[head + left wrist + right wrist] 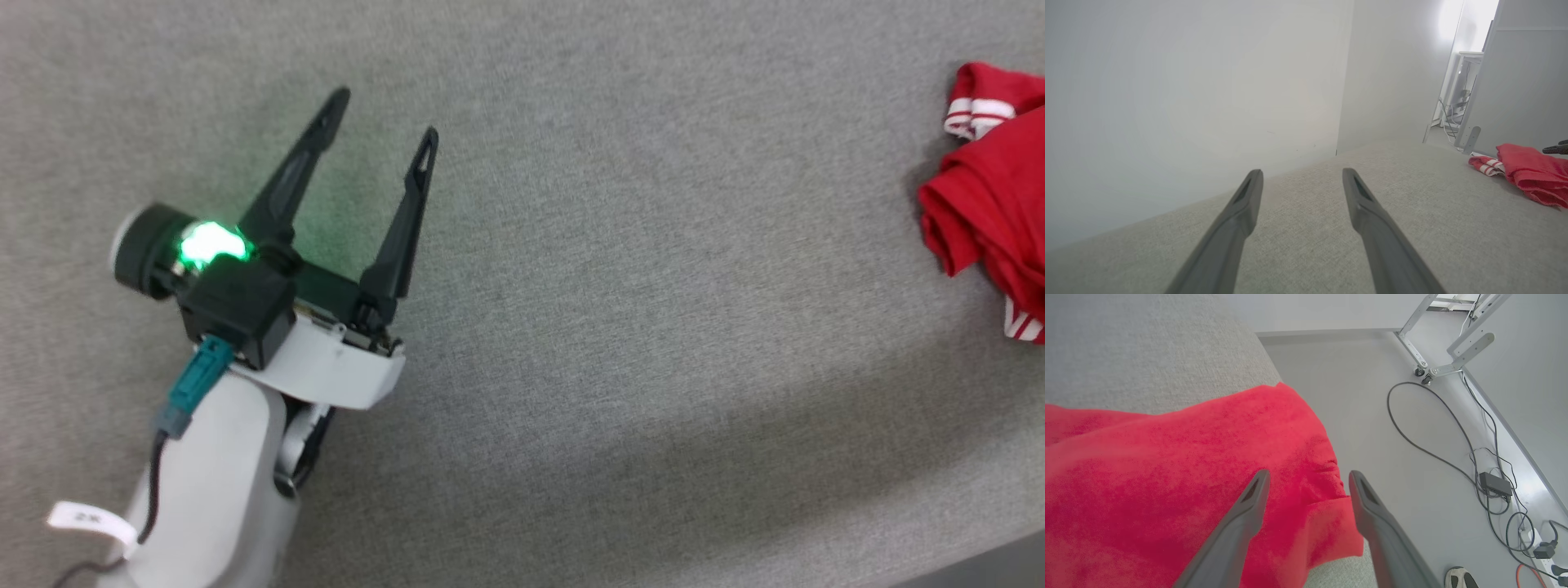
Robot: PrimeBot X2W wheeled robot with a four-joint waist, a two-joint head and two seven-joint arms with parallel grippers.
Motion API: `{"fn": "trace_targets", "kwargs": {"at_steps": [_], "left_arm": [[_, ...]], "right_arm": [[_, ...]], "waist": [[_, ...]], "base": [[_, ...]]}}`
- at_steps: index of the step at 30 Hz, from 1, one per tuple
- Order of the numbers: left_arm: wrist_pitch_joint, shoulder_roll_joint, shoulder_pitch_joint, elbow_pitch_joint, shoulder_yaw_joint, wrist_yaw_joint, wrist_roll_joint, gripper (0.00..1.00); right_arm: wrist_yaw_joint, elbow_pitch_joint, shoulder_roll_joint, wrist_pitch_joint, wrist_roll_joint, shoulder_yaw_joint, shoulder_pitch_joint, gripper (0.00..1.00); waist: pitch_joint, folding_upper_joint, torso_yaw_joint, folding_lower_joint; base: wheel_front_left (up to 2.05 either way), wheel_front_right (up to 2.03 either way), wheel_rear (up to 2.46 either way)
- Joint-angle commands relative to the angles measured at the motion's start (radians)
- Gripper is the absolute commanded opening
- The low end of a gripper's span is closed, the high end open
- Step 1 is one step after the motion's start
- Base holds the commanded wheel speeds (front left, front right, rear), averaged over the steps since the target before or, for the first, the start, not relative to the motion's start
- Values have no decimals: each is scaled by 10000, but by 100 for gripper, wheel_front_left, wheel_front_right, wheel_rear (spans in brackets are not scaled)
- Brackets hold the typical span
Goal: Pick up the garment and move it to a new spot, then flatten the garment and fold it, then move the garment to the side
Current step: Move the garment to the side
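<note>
Your left arm comes in from the lower left of the head view, its pale forearm (208,482) rising to the wrist (326,371), where a green light (211,243) glows. Your left gripper (384,114) points up and slightly right, its two dark fingers (286,180) spread wide. Your right gripper (1309,473), seen from its own wrist camera, points downward with its fingers well apart too.

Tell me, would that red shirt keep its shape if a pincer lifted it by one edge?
Probably not: the shirt lies bunched in soft folds, so it would likely hang limp. It looks thin, so probably light. Pushed over the rough grey surface, it would likely wrinkle rather than slide whole.
</note>
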Motion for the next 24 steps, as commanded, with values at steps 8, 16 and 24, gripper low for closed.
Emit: {"fn": "trace_targets", "kwargs": {"at_steps": [8, 16, 24], "left_arm": [[3, -583, 1147, 498, 407, -6, -451, 100], [2, -725, 2384, 1269, 1007, -56, -714, 100], [2, -1347, 3646, 1839, 1818, -70, -865, 100]], "right_arm": [[-11, -1379, -64, -25, 536, 1327, 876, 100], [-11, -3364, 127, -567, 1601, 2973, 2427, 100], [-11, -4388, 551, -1545, 2506, 3831, 3915, 100]], "waist": [[-1770, 0, 582, 0], [-3070, 0, 1304, 0], [-4128, 0, 2221, 0]], "base": [[0, 0, 0], [0, 0, 0], [0, 0, 0]]}}
